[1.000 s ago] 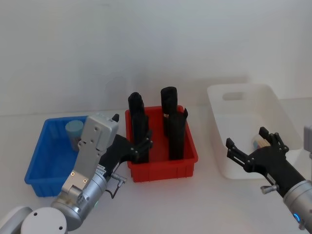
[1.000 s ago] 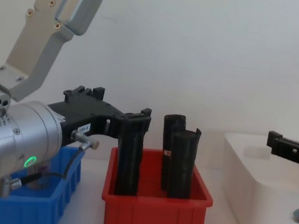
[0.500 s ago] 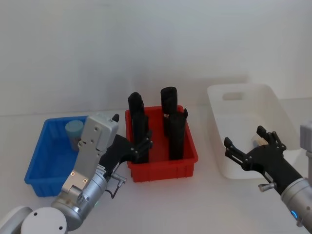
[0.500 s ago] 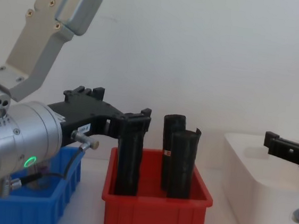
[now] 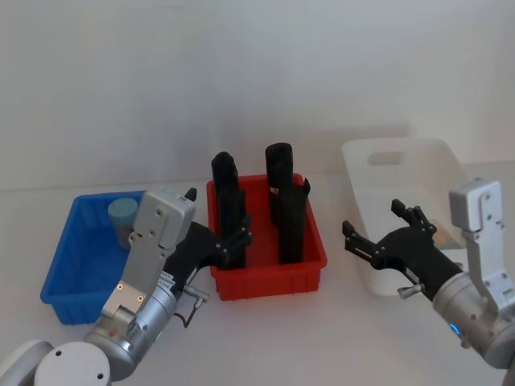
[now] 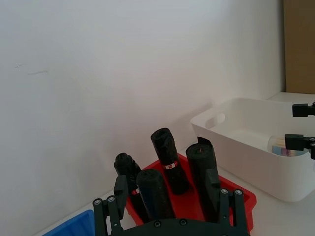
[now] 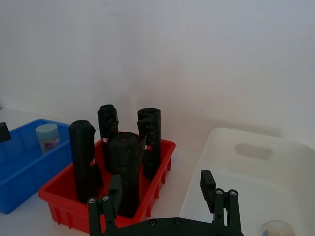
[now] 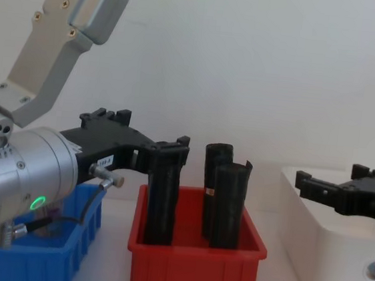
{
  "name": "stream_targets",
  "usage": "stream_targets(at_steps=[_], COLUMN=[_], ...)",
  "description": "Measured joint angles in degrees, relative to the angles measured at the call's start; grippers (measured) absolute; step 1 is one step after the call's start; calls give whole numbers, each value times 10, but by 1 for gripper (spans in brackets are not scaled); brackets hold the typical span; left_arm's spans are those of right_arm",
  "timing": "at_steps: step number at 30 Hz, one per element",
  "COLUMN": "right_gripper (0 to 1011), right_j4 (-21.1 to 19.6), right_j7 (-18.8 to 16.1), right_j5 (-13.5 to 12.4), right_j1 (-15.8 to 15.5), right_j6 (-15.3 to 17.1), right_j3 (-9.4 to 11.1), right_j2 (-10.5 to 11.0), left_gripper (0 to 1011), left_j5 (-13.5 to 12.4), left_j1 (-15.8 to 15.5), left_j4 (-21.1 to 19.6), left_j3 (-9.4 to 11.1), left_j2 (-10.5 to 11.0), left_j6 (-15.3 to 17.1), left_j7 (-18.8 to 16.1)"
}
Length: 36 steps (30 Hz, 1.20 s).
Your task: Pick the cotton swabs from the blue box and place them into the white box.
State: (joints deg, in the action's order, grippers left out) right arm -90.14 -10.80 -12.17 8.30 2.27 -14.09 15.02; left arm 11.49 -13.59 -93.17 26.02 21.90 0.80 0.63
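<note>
Evidently one tub of cotton swabs [image 7: 277, 230] is lying in the white box [image 5: 386, 153] behind the right gripper [image 5: 378, 232], fingers spread; another tub [image 5: 122, 215] is waiting in the blue box [image 5: 68, 301], beside the left gripper [image 5: 211, 223], also spread.

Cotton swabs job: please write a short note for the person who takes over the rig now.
Right end effector: open, empty, over the near left rim of the white box.
Left end effector: open, empty, parked at the red bin.
Done: one tub of cotton swabs lies in the white box.
Left: one tub stands in the blue box; move it over.
</note>
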Motion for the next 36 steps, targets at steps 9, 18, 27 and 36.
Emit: stream_targets(at_steps=[9,18,27,36], right_gripper=[1002,1002,1002,1002], right_j4=[82,165,240,304], right_j7=[-50,-92,-115,-126], right_j5=[25,47,64,75], right_j1=[63,123,173,212], right_j6=[-11,-24,-38,-50], right_j3=[-11,-22,-30,-33], right_j2=[-30,-59,-82,-98], left_gripper=[1004,1004,1004,1004], left_j5=[0,0,0,0], left_j1=[0,0,0,0], left_j4=[0,0,0,0], left_j3=[0,0,0,0], left_j2=[0,0,0,0], left_j6=[0,0,0,0], left_j7=[0,0,0,0])
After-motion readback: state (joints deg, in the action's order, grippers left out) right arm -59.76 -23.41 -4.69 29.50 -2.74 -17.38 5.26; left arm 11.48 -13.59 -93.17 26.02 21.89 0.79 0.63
